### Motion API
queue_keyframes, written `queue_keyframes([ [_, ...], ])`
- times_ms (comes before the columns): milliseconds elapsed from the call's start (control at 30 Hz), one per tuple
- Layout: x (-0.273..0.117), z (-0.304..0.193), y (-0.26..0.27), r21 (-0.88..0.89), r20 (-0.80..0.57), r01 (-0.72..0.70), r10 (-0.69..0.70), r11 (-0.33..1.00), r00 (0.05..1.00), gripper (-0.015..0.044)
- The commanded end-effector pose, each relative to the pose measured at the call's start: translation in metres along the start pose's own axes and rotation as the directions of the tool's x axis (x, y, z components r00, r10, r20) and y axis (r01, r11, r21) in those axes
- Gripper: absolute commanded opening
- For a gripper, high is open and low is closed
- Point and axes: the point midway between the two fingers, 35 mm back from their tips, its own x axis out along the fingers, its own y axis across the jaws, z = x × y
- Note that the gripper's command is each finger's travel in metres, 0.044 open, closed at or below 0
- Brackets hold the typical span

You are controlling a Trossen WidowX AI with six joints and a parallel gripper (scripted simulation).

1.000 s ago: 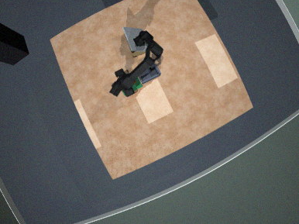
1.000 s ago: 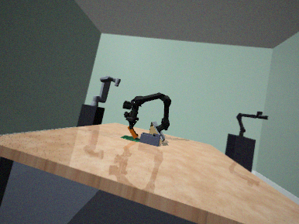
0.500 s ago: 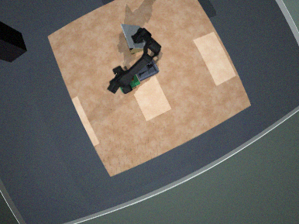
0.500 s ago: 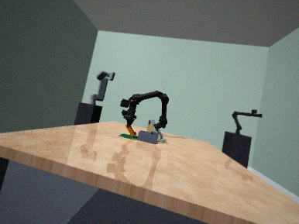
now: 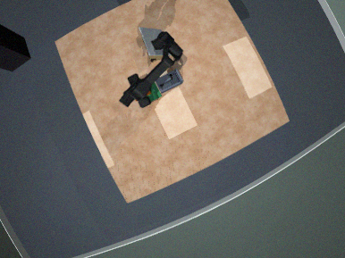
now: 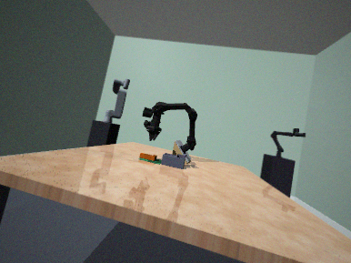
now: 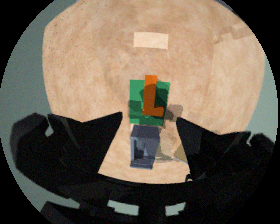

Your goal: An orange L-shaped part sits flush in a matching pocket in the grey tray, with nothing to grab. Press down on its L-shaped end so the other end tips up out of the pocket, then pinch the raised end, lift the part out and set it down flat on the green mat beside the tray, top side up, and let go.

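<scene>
The orange L-shaped part [image 6: 147, 156] [image 7: 150, 87] lies flat on the green mat [image 6: 155, 162] [image 7: 135, 90] [image 5: 156, 93], its L outline facing up and its foot toward the tray in the wrist view. Which face is up, I cannot tell for sure. My gripper [image 6: 152, 139] [image 7: 149, 117] is open and empty, well above the mat, and does not touch the part. The grey tray [image 5: 180, 77] [image 6: 173, 161] [image 7: 145, 130] stands beside the mat with its pocket empty. In the top view the arm hides most of the part and the fingers.
A tilted grey panel [image 5: 148, 38] with a tan side [image 6: 176, 148] stands near the arm's base, behind the tray. Its tan edge [image 7: 181, 155] shows beside the right finger in the wrist view. Pale patches [image 5: 176, 115] [image 7: 150, 40] mark the wooden table.
</scene>
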Motion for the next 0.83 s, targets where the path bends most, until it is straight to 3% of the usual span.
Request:
queue_keyframes([
  [0,-0.0256,-0.0024,-0.0012,-0.007,0.008,0.001,-0.001,1.000,1.000,0.0400],
  [800,-0.0212,0.0005,-0.0019,0.004,0.010,-0.013,0.013,1.000,1.000,0.0400],
])
